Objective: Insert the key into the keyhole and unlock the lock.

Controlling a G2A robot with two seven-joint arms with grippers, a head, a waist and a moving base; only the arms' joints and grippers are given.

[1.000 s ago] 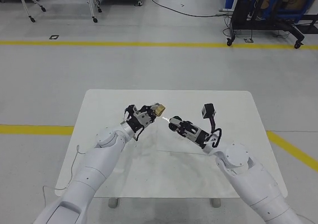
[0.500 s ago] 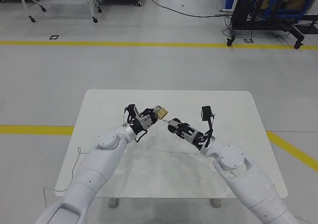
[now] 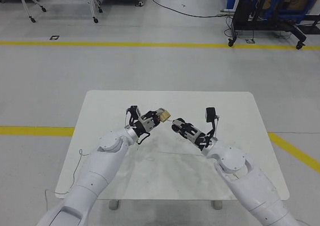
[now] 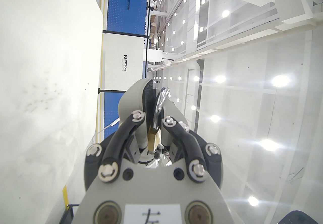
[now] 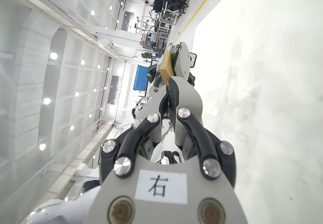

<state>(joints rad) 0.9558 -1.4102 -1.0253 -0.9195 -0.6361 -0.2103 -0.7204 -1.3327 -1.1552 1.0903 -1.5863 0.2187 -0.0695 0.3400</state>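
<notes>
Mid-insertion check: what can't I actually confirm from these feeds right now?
The key: right wrist view, buried between the right pincer's fingers.
The keyhole: right wrist view, that end of the lock is covered by those fingertips; left wrist view, out of sight among the left pincer's fingers.
Insertion depth: top view, the joint is too small.

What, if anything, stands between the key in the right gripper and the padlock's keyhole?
Nothing visible does. The right gripper holds the key with its tip at the brass padlock, which the left gripper holds. Whether the tip is inside the keyhole cannot be told.
</notes>
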